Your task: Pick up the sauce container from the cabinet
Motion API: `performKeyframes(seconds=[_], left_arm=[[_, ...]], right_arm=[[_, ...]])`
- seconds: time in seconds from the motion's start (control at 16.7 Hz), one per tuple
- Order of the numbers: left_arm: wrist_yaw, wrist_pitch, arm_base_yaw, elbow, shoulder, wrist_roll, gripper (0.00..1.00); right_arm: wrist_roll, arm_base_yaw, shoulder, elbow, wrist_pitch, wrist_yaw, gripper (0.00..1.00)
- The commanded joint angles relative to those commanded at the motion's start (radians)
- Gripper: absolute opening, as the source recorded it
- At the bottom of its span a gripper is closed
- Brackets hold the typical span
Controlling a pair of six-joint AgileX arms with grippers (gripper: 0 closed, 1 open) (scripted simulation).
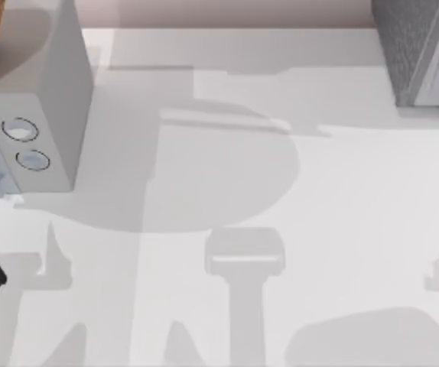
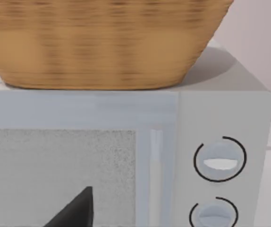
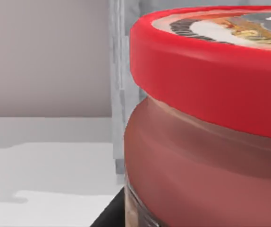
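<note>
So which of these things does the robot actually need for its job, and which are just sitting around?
Needed for the job:
sauce container, seen close by the right wrist camera
cabinet, far right of the table

Just sitting there:
white box with two dials
wicker basket on top of it

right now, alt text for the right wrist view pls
A sauce container with a red lid and reddish-brown body sits very close to the camera. Behind it rises a grey upright edge of the cabinet, with the pale table and a plain wall beyond.
</note>
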Motion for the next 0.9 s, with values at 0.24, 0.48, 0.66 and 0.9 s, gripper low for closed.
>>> performKeyframes(seconds=[0.24,0.48,0.66,0.9], left_arm=[[0.0,0.0,0.0,0.0,0.0,0.0,1.0],[0.0,0.0,0.0,0.0,0.0,0.0,1.0],[0.0,0.0,0.0,0.0,0.0,0.0,1.0],[0.0,0.0,0.0,0.0,0.0,0.0,1.0]], right_arm=[[0.002,0.003,0.005,0.0,-0.002,0.001,0.0],[0.012,0.005,0.073,0.033,0.09,-0.029,0.0],[0.024,0.006,0.208,0.074,0.232,-0.079,0.0],[0.037,0.006,0.485,0.128,0.474,-0.171,0.0]])
